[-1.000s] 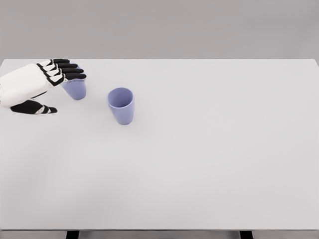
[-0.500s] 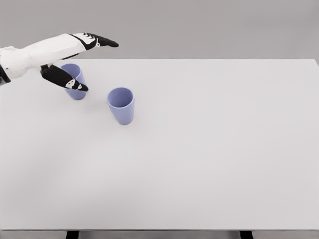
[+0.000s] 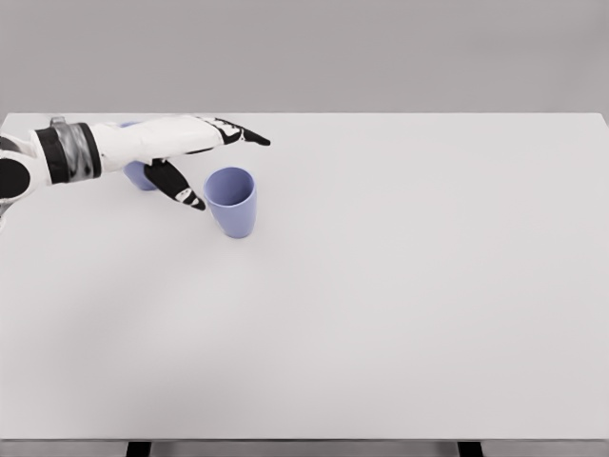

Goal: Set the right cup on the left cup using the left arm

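1. Head view, layout: two lavender cups stand upright on the white counter (image 3: 400,314), near its far left corner. The right cup (image 3: 231,201) stands alone, mouth up. The left cup (image 3: 139,175) sits just behind and to the left, mostly hidden by the forearm.

2. Head view, the arm: the left robot hand (image 3: 195,157) comes in from the left edge. Its fingers (image 3: 243,135) are stretched out flat above and behind the right cup's rim, and the thumb (image 3: 181,187) hangs down just beside the cup's left wall. It is open and holds nothing. Whether the thumb touches the cup cannot be told. No right arm shows.

3. Judgement of the step: this looks like the reach toward the right cup, before any grasp.

4. Doing it well:
   - Bring the palm down so the thumb and fingers bracket the cup's wall on opposite sides, below the rim.
   - Close evenly, since a lone push from the thumb would likely tip or slide a light cup.
   - Keep the forearm clear of the left cup, which it passes right over.
   - Lift straight up before carrying the cup across, so its base clears the left cup's rim.
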You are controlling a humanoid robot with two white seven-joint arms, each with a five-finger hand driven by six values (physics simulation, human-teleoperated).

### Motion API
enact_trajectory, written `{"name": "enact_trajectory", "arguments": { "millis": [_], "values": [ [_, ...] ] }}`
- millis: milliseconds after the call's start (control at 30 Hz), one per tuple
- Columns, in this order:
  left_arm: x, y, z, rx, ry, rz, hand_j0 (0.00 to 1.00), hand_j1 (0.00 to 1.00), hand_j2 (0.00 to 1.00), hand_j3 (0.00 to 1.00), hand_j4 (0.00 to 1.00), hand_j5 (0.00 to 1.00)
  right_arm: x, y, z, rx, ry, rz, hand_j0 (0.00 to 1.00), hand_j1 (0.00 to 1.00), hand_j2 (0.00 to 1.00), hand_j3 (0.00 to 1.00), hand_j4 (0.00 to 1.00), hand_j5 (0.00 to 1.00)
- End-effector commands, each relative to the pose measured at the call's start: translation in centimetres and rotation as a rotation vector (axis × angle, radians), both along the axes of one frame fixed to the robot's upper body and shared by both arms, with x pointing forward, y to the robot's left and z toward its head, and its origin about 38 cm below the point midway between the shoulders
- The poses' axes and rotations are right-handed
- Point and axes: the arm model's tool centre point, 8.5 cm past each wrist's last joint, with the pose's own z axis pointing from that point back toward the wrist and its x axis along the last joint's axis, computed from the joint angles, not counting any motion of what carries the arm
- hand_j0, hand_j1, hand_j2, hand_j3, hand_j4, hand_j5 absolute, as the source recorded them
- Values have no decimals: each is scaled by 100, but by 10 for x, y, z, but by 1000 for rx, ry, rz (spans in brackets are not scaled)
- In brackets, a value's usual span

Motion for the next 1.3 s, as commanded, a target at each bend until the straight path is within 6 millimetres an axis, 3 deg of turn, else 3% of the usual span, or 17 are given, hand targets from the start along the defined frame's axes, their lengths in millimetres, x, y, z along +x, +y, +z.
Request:
{"name": "enact_trajectory", "arguments": {
  "millis": [0,367,567,1267],
  "values": [
    [8,-3,-15,14,25,16,100,100,100,100,100,100,1,0,0,1,-2,0,100,100,100,100,100,100],
    [13,-1,-41,51,82,38,100,100,100,100,100,100,0,0,0,-1,1,0,100,100,100,100,100,100],
    [16,-10,-36,72,74,15,100,100,100,100,100,100,1,0,0,1,-1,0,100,100,100,100,100,100],
    [26,-18,-55,104,117,23,100,100,100,100,100,100,1,0,0,-1,-1,0,100,100,100,100,100,100]
  ]
}}
